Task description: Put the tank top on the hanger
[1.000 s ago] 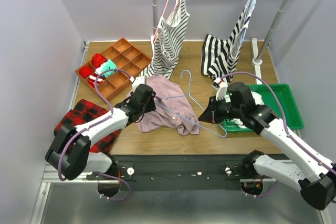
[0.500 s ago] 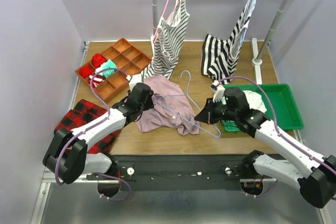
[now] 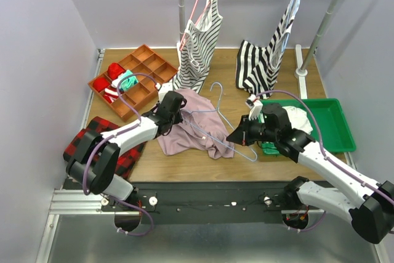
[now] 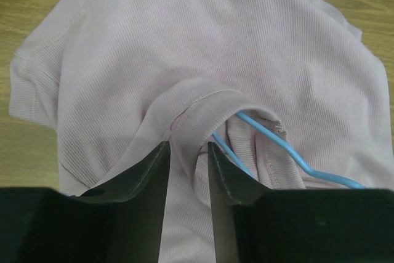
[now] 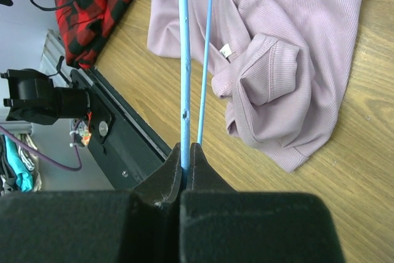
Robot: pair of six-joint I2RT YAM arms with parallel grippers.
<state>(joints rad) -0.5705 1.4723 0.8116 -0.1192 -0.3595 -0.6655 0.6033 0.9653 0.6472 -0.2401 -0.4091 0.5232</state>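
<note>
**Figure.** We take the tank top (image 3: 196,126) as our landmark. It lies crumpled on the wooden table (image 3: 184,165), between the two arms.

- **Hanger:** The hanger (image 3: 229,121) lies across the tank top. Its hook points to the top's far side, and its lower corner juts past the top's right edge.
- **Left gripper:** The left gripper (image 3: 175,104) sits on the tank top's far left corner. In the left wrist view its jaws stand narrow. A raised fold of the mauve fabric (image 4: 203,47) fills the gap and touches both fingers (image 4: 154,170). Just right of that fold, the blue hanger wire (image 4: 283,152) emerges from under a hem.
- **Right gripper:** The right gripper (image 3: 237,137) is at the tank top's right edge, with its jaws pinched fully onto the hanger wire (image 5: 183,60). In the right wrist view the wire runs from the jaws out over the fabric (image 5: 295,41).
- **Surroundings:** An orange compartment tray (image 3: 151,66) sits behind and left of the tank top. A red plaid cloth (image 3: 92,140) lies to its near left, and a green tray (image 3: 335,121) lies to its right.
</note>
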